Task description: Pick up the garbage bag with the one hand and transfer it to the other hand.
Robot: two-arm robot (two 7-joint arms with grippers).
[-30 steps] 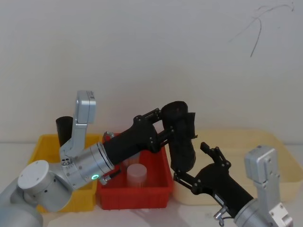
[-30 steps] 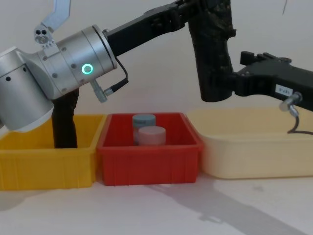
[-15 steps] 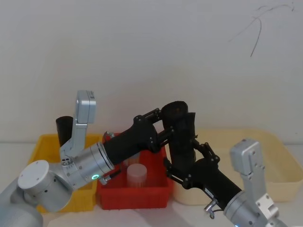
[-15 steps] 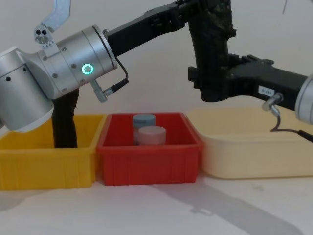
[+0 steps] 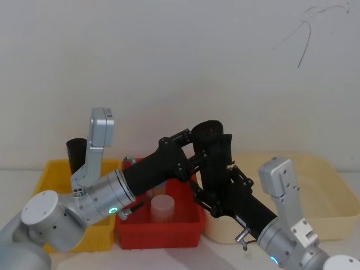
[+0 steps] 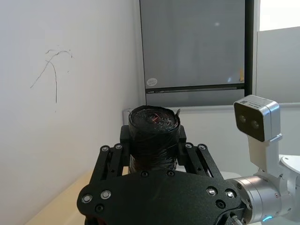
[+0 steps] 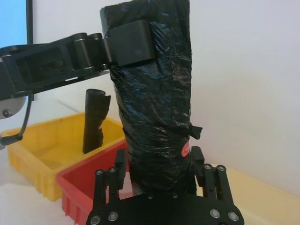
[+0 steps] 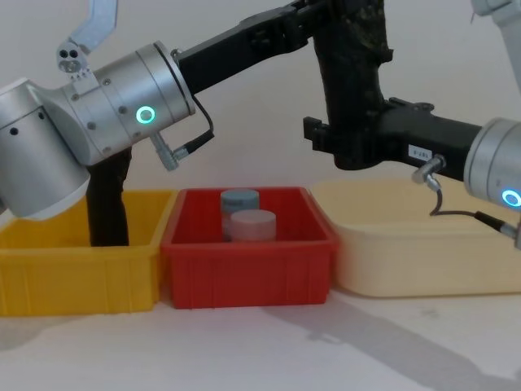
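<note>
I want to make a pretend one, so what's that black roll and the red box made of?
Garbage bag: looks like thin black plastic film, shiny and crinkled, rolled tight. The left gripper holds its top, and the right gripper is at its lower end. Red box: probably hard moulded plastic, smooth with a slight sheen and a thick rim.

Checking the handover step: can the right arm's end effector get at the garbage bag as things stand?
Probably yes. The right end effector is open astride the lower half of the garbage bag, with nothing between them. The left end effector grips only the top, leaving that part free.
</note>
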